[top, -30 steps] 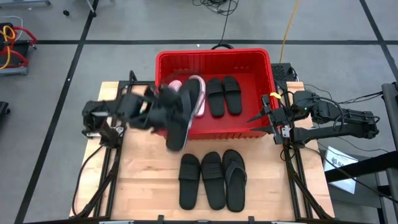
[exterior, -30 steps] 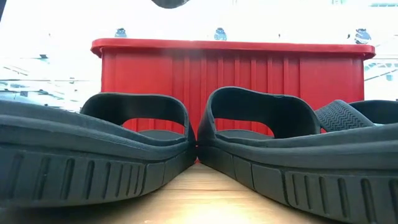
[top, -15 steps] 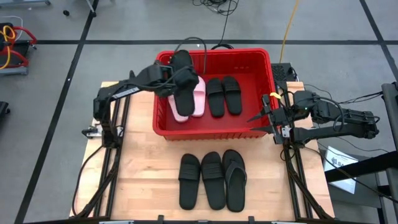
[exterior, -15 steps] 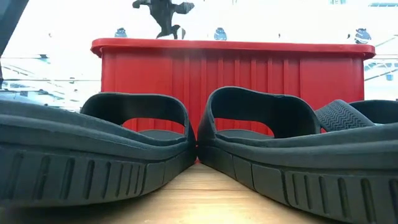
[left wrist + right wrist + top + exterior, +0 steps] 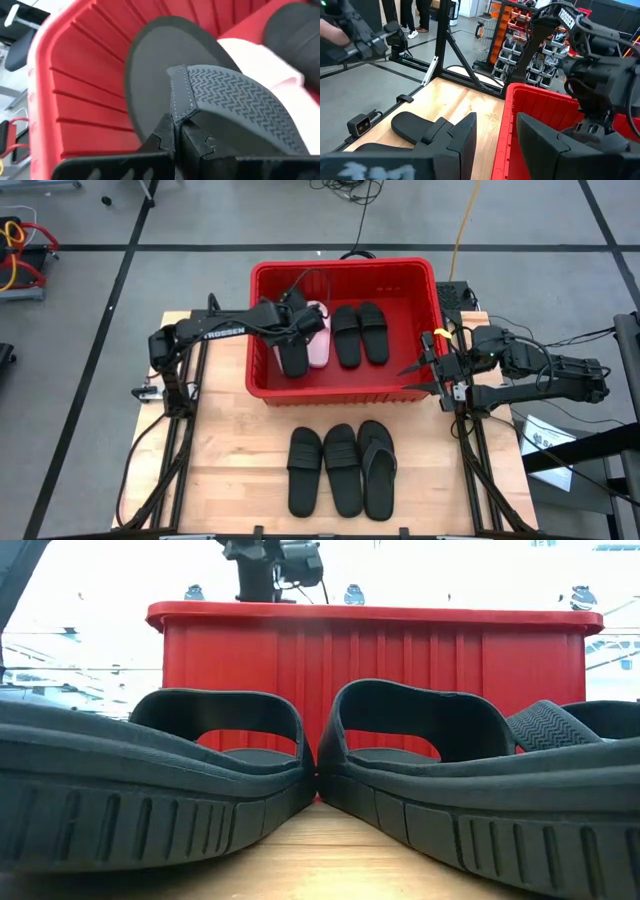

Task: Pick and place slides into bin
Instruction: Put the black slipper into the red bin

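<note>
The red bin [image 5: 343, 330] stands at the table's far middle. My left gripper [image 5: 290, 322] reaches down into its left part, shut on a black thong slide [image 5: 293, 352] that lies over one pale pink slide, beside the other [image 5: 318, 340]. Two black wide-strap slides [image 5: 360, 334] lie on the bin's floor to the right. Three black slides [image 5: 342, 468] lie soles down on the table near the front edge. My right gripper [image 5: 425, 366] is open and empty above the bin's near right corner. My left gripper pinches the thong slide's chevron-patterned strap at its stitched edge [image 5: 178, 107] between its two shut fingers. The fingers come from above, slanting from the table's left. The slide lies strap up, low in the bin by the left wall; whether its sole [image 5: 160, 65] rests, I cannot tell.
The bin's ribbed left wall [image 5: 80, 80] stands close beside the held slide. In the low view the bin's near wall [image 5: 400, 650] rises behind two black slides [image 5: 230, 780]. Bare wood lies left and right of the three slides on the table.
My left gripper has carried the black thong slide from above the bin's near-left wall toward the far edge over the bin, then down into its left part. The slide has gone from high above the bin to low over the left pink slide.
</note>
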Controlling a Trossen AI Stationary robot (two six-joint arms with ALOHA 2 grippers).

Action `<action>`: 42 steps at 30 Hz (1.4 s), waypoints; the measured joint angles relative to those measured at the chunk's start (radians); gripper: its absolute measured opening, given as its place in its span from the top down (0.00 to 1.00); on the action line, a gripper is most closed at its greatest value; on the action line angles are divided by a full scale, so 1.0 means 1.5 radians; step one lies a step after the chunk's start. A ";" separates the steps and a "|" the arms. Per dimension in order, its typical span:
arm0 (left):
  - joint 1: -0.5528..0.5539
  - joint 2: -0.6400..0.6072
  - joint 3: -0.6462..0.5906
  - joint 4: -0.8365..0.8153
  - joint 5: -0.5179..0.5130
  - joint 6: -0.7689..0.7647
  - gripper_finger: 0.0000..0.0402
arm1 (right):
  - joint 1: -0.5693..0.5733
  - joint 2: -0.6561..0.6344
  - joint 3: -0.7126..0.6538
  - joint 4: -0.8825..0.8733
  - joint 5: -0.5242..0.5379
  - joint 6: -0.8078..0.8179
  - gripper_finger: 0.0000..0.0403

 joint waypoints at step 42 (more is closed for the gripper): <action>0.061 -0.001 -0.112 0.072 0.048 0.083 0.72 | 0.000 0.000 0.000 -0.001 0.000 0.000 0.68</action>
